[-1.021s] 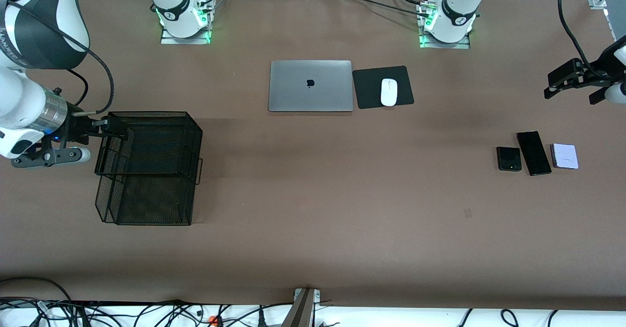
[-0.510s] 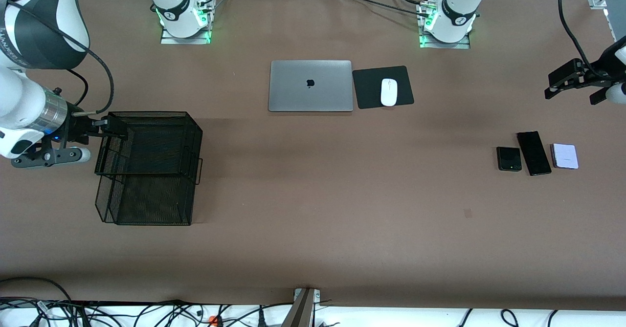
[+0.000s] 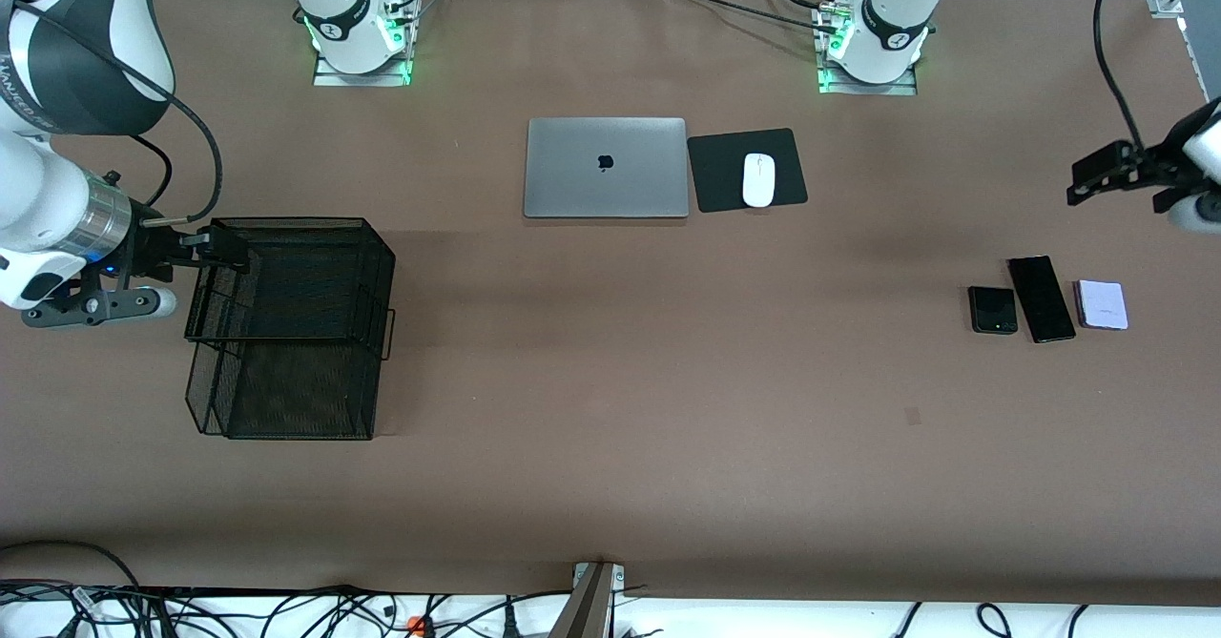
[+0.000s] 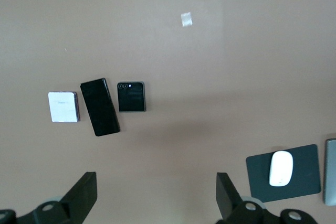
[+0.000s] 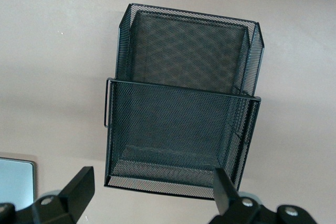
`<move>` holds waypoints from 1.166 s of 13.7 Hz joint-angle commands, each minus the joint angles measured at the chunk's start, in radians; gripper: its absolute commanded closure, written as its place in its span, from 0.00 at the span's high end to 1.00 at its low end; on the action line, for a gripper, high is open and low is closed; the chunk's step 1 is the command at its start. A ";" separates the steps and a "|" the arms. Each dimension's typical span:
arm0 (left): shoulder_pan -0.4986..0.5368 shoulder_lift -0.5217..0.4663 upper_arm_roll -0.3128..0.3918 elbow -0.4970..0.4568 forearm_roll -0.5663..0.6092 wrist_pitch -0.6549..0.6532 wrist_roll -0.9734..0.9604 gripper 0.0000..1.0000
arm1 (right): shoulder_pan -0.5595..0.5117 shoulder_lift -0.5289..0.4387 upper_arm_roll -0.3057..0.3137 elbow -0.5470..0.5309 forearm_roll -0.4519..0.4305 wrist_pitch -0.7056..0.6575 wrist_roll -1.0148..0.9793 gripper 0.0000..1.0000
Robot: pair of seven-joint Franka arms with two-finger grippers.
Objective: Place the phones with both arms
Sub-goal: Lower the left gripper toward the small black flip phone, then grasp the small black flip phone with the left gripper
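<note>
Three phones side by side near the left arm's end of the table [image 3: 610, 485]: squarish black phone [image 3: 992, 310], then long slim phone [image 3: 1041, 298] just beside it, then lavender phone [image 3: 1102, 304] closest to that end. Laptop [image 3: 606, 168] mid-table, nearer the bases, mouse pad [image 3: 747, 169] just beside it, mouse [image 3: 758, 180] on the pad. Mesh basket [image 3: 291, 328] toward the right arm's end, well apart from the phones.
</note>
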 commanded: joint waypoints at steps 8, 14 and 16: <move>0.103 0.292 -0.004 -0.055 0.056 0.258 0.182 1.00 | -0.011 0.010 0.008 0.026 0.013 -0.019 -0.002 1.00; 0.137 0.354 -0.004 -0.262 0.053 0.623 0.171 1.00 | -0.011 0.010 0.008 0.026 0.013 -0.019 -0.002 1.00; 0.155 0.349 -0.006 -0.372 0.053 0.784 0.177 1.00 | -0.011 0.010 0.008 0.026 0.013 -0.019 -0.001 1.00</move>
